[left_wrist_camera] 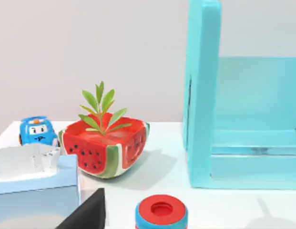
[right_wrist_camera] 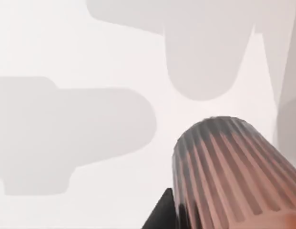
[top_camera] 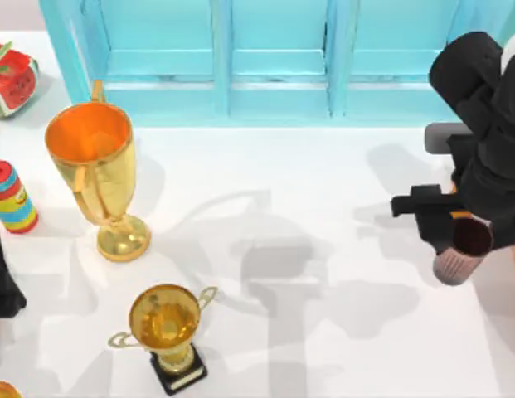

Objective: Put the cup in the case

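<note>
Top view looks down on the table [top_camera: 323, 191] at a slant; left wrist faces the cabinet [left_wrist_camera: 205, 95] level — right wrist hugs the cup [right_wrist_camera: 229, 176].

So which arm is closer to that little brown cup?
The right. Its gripper is right at the cup, at the table's right edge. The left arm sits parked at the far left edge, across the table.
</note>
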Controlling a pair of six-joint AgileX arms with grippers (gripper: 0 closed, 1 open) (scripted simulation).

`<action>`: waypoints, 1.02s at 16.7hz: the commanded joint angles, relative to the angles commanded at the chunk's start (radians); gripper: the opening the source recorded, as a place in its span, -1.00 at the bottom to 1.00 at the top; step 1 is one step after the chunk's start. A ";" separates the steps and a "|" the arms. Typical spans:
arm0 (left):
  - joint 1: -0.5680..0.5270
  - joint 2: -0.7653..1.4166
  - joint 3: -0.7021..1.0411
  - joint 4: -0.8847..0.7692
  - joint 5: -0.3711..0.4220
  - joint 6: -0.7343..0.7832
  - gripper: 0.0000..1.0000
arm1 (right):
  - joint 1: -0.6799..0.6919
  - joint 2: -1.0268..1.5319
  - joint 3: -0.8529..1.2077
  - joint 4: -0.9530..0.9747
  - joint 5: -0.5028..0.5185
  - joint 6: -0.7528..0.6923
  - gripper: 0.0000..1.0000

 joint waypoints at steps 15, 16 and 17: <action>0.000 0.000 0.000 0.000 0.000 0.000 1.00 | -0.692 0.045 0.418 -0.377 -0.002 -0.657 -1.00; 0.000 0.000 0.000 0.000 0.000 0.000 1.00 | -0.692 0.045 0.418 -0.377 -0.002 -0.657 -1.00; 0.000 0.000 0.000 0.000 0.000 0.000 1.00 | -0.688 0.045 0.415 -0.375 -0.001 -0.654 -1.00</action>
